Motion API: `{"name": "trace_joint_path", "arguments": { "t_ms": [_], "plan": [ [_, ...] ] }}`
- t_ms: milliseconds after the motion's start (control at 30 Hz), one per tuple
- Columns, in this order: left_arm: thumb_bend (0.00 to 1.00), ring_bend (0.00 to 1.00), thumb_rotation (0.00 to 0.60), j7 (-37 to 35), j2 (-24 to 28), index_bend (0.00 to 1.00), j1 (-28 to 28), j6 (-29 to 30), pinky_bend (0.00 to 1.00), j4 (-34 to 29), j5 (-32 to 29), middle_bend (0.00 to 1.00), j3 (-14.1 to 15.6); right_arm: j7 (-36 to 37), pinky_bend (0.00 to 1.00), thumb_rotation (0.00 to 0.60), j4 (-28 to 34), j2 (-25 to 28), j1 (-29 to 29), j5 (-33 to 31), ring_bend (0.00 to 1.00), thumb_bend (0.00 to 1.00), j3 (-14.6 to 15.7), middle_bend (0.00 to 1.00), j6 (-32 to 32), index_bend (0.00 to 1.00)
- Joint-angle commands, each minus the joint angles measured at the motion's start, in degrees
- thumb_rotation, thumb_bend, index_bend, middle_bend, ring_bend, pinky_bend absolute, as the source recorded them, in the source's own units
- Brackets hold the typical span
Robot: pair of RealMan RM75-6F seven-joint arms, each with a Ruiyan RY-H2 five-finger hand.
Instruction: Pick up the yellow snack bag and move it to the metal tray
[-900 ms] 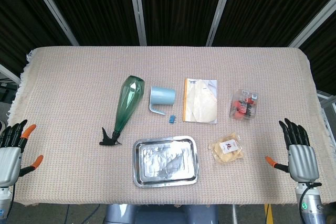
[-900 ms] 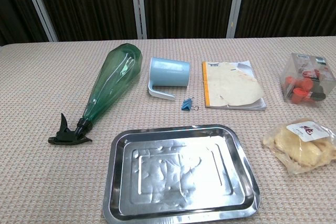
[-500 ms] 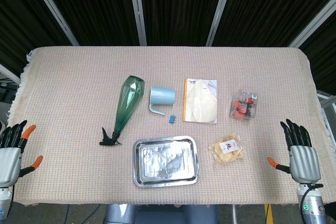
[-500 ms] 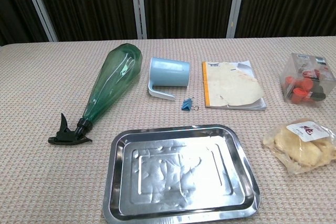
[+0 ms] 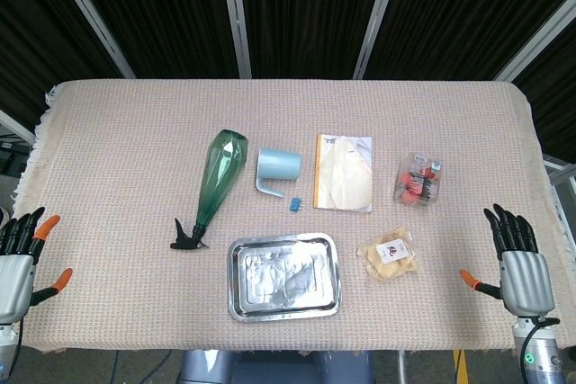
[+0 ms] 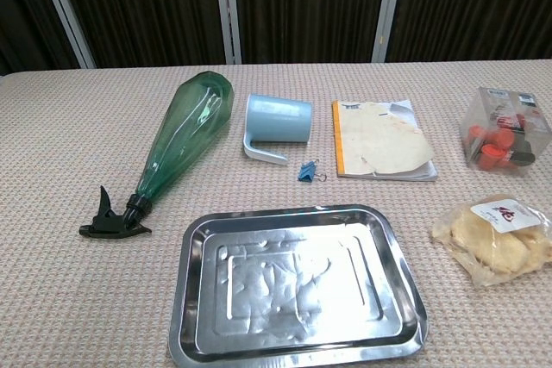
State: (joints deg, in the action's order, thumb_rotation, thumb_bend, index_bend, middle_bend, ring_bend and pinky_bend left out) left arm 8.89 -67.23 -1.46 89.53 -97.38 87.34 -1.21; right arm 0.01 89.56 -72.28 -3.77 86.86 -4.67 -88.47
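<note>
1. Nothing of the task appears done yet: the yellow snack bag [image 5: 388, 254] lies flat on the tabletop [image 5: 117, 141], just to the right of the metal tray [image 5: 283, 276] and apart from it, with its white label facing up.
2. The tray holds nothing; only crinkled, shiny metal shows inside its rim.
3. The right hand [image 5: 519, 263] hovers at the tabletop's right edge, fingers apart and holding nothing, well apart from the bag. It is the nearer hand, so by my judgement it is the likely one to reach in.
4. The left hand [image 5: 18, 254] sits at the left edge, likewise spread and empty, far from both bag and tray.
5. Still to do: reach, grasp the bag, lift it, carry it left over the rim, and let go.
6. The head view alone shows both hands and the whole tabletop.
7. The chest view shows neither hand, but gives the bag's lumpy, pale contents and the tray's raised rim more clearly, along with a green spray bottle [image 6: 177, 146], a blue mug [image 6: 277, 122] and a notebook [image 6: 382, 150] behind.
</note>
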Motion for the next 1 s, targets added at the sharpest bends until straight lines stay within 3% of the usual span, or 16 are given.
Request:
{"name": "trace_joint_path", "arguments": {
  "t_ms": [33, 467, 767, 1000],
  "plan": [
    [0.23, 0.00, 0.600, 0.03, 0.06, 0.12, 0.01, 0.12, 0.00, -0.13, 0.16, 0.00, -0.01, 0.71, 0.00, 0.600, -0.23, 0.02, 0.05, 0.29, 0.00, 0.01, 0.14, 0.00, -0.09, 0.03],
    [0.23, 0.00, 0.600, 0.12, 0.30, 0.12, -0.16, -0.60, 0.00, -0.21, -0.09, 0.00, 0.03, 1.76, 0.00, 0.600, -0.25, 0.57, -0.54, 1.39, 0.00, 0.05, 0.68, 0.01, 0.98, 0.05],
    [0.23, 0.00, 0.600, 0.27, 0.61, 0.12, -0.57, -0.84, 0.00, -0.38, -0.07, 0.00, -0.40, 3.75, 0.00, 0.600, 0.60, 3.60, -6.90, 3.70, 0.00, 0.06, 1.82, 0.02, 11.74, 0.07],
    [0.23, 0.00, 0.600, 0.41, 0.88, 0.12, -0.63, -1.18, 0.00, -0.41, -0.69, 0.00, -0.56, 2.94, 0.00, 0.600, -0.13, 2.76, -12.19, 3.41, 0.00, 0.06, 1.80, 0.02, 20.18, 0.08]
  ]
}}
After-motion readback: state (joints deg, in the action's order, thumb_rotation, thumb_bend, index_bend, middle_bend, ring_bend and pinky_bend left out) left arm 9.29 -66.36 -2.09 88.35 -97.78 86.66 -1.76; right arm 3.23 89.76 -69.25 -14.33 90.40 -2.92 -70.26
